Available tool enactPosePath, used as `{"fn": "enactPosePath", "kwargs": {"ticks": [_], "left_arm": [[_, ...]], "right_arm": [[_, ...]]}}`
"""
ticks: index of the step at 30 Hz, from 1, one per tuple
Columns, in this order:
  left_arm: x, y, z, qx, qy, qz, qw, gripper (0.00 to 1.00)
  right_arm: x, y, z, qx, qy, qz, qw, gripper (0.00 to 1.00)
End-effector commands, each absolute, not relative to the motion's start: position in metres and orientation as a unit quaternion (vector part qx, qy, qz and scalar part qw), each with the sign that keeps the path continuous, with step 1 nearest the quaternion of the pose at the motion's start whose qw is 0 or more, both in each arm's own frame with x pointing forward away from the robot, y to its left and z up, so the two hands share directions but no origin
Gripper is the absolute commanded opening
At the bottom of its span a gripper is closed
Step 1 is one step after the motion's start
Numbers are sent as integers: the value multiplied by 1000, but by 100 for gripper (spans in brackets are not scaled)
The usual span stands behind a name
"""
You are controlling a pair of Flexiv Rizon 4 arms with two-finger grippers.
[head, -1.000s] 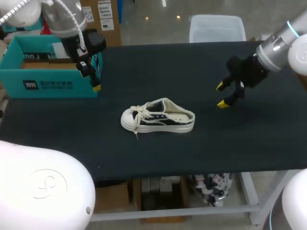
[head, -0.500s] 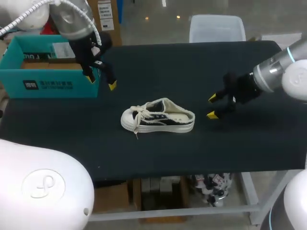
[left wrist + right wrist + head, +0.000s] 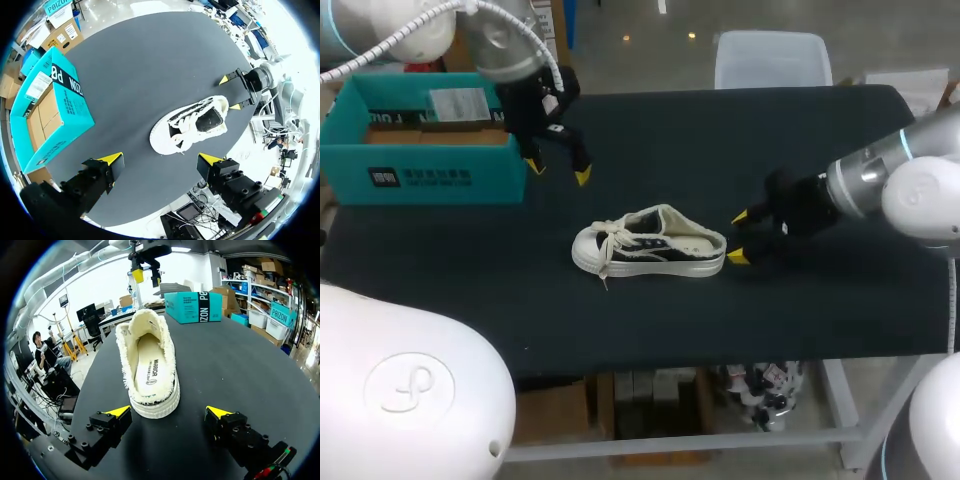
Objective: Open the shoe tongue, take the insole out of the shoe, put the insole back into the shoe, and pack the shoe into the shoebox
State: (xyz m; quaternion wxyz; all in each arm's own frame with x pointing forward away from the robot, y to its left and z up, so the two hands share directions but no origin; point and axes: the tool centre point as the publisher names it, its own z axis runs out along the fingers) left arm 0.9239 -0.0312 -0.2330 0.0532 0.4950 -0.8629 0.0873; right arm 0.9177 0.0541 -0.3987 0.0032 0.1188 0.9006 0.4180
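Your black-and-cream shoe (image 3: 650, 243) rests on its sole on the dark surface (image 3: 670, 140), with its pale insole (image 3: 149, 371) lying inside and its laces bunched toward the toe; your right gripper (image 3: 739, 237) sits low just behind the shoe's heel, fingers spread wide, holding nothing; your left gripper (image 3: 557, 171) hangs above the surface, off beyond the shoe's toe end, fingers also wide apart and empty; the teal shoebox (image 3: 420, 160) stands open-topped, well apart from the shoe, past its toe on your left arm's side.
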Motion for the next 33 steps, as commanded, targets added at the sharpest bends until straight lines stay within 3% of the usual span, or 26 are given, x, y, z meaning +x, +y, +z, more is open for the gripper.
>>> {"fn": "enactPosePath", "kwargs": {"ticks": [1, 33], "left_arm": [[929, -43, -239, 493, -865, 74, 58, 100], [929, -96, -257, 519, -853, 41, 46, 100]], "right_arm": [[915, 64, -405, 123, 898, 423, 13, 100], [911, 95, -430, 115, 874, 472, 6, 100]]}}
